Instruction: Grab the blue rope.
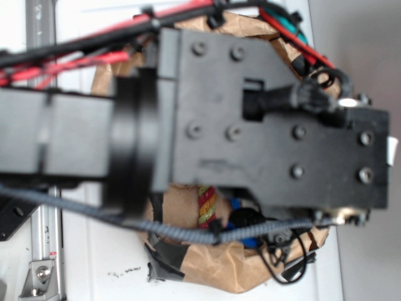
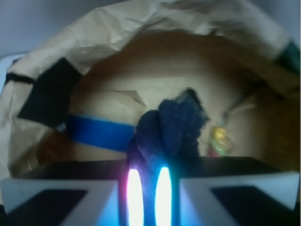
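Navy rope: I see the blue rope (image 2: 169, 129), thick, dark and twisted, bunched upright at the middle of the wrist view, rising from between my gripper's pads.
Gripper: my gripper (image 2: 149, 197) fills the bottom edge of the wrist view; its two fingers (image 2: 56, 197) stand close together, with only a narrow gap holding two glowing vertical strips of light.
Grip state: the jaws are nearly closed and the rope's lower part sits pinched between them.
Container: a crumpled brown paper bag (image 2: 155, 28) curves around the rope on all sides, with a dark patch on its left wall.
Blue strip: a flat bright blue strip (image 2: 99, 133) lies on the bag floor, just left of the rope and running behind it.
Striped rope, wrist view: a blurred yellow and red object (image 2: 217, 139) lies right of the navy rope; I cannot make out detail.
Exterior view: my black arm (image 1: 250, 125) covers most of the bag (image 1: 213, 269); the striped rope (image 1: 206, 205) shows below it.
Cables: red wires (image 1: 94, 59) run along the top, a grey braided cable (image 1: 188, 233) along the bottom.
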`<state>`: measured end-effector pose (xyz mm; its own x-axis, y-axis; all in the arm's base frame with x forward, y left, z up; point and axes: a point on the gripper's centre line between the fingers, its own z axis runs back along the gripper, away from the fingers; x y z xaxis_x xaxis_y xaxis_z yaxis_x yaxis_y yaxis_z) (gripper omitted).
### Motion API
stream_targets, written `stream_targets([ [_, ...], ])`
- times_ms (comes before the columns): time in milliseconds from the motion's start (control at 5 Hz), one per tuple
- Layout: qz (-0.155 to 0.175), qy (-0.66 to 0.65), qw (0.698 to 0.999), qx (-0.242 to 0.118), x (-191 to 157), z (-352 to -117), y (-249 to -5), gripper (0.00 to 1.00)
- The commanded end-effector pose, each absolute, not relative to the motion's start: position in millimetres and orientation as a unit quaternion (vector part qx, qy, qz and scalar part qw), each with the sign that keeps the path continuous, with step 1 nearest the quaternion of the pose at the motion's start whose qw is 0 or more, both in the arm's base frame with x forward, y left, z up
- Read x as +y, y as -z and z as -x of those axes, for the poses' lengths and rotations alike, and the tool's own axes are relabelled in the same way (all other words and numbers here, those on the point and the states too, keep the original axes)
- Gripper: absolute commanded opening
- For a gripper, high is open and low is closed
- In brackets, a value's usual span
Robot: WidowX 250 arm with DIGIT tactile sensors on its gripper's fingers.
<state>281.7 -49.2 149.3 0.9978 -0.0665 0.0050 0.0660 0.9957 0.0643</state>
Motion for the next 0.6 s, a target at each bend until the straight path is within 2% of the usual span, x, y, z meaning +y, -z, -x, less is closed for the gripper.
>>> stream_targets([
  [0,-0.035,0.029,0.998,-0.050,-33,-262,-191,0.00],
  [200,-0.026,0.016,0.998,-0.056,-26,-249,-199,0.00],
  [400,-0.027,0.011,0.998,-0.059,-22,-247,-204,0.00],
])
